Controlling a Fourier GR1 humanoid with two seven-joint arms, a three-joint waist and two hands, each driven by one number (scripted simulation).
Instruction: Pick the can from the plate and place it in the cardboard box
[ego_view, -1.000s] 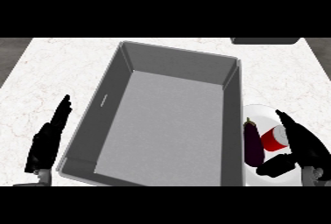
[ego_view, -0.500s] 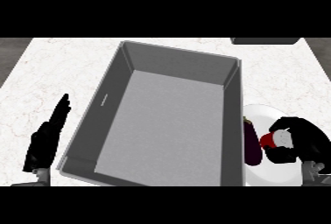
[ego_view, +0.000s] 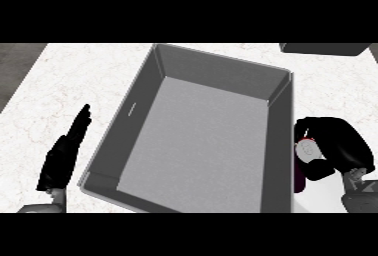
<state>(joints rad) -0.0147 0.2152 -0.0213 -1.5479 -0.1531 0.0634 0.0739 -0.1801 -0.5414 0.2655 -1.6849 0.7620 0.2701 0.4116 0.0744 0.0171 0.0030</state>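
Since the earlier frames, my right hand (ego_view: 336, 146) has swung in from the 3 o'clock edge and curled over the can (ego_view: 306, 147); its fingers (ego_view: 322, 171) now wrap the can, which sits on the plate (ego_view: 319, 196) at 4 o'clock, just beside the cardboard box (ego_view: 140, 107). Only a small pale and red patch of the can shows between thumb and fingers. A dark purple object (ego_view: 298, 181), partly hidden, lies on the plate against the box wall.

My left hand (ego_view: 65, 152) rests at 8 o'clock, fingers straight, beside the box's left wall.

Handling judgement: the can is likely rigid, light and smooth-sided, so it may slip; I take hold around the mid-body, thumb opposing fingers, and lift vertically to clear the box rim.

Work area: the surface (ego_view: 66, 80) is white marble-patterned. The box is grey inside and open-topped. A dark item (ego_view: 325, 48) sits at 1 o'clock, cut by the frame.
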